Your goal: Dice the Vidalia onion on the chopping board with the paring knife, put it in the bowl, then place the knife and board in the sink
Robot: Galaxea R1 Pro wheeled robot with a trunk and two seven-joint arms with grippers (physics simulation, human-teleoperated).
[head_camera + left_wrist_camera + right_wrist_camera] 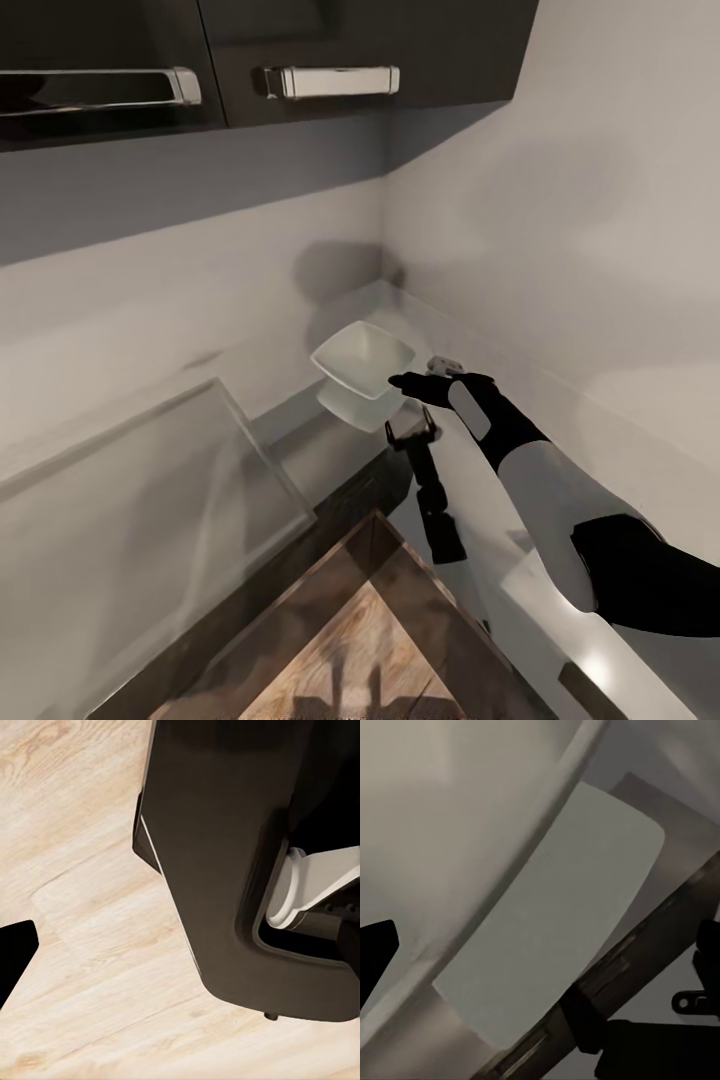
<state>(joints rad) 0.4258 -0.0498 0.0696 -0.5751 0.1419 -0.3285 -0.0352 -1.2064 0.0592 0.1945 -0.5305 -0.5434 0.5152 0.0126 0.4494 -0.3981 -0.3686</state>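
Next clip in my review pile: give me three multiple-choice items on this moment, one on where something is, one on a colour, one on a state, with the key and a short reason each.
1. Where is the bowl in the head view?
A. On the countertop near the wall corner
B. On the wooden floor
C. Inside an upper cabinet

2. What colour is the bowl?
A. Red
B. White
C. Brown

3. What is in the bowl?
A. An onion
B. A knife
C. Nothing visible

Key: 1 A, it sits on the grey worktop where the two walls meet, just beyond the right gripper. 2 B, its sides and inside are plain white. 3 C, the inside facing the camera looks bare.
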